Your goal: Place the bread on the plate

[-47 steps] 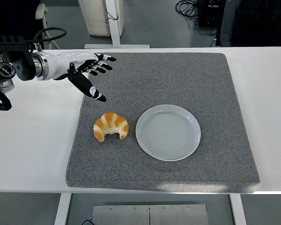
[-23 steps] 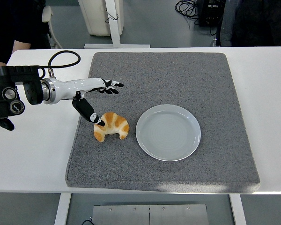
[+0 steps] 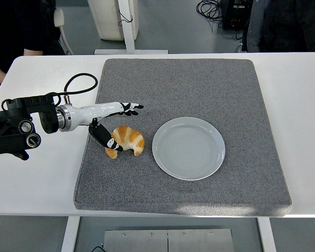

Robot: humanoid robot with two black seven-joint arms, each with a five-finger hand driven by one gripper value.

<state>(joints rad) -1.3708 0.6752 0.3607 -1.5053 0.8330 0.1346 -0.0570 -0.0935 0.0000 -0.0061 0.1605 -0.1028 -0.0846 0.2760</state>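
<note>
Hand [image 3: 111,122] spread over bread [image 3: 125,140], thumb at its edge; fingers should be closed beneath before lifting toward plate [image 3: 188,148].

Bright even overhead light, soft shadows, sharp

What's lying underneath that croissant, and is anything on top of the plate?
The croissant lies on the grey mat, left of the plate. The left hand's thumb covers its left end, so that part is hidden. The plate holds nothing.
</note>
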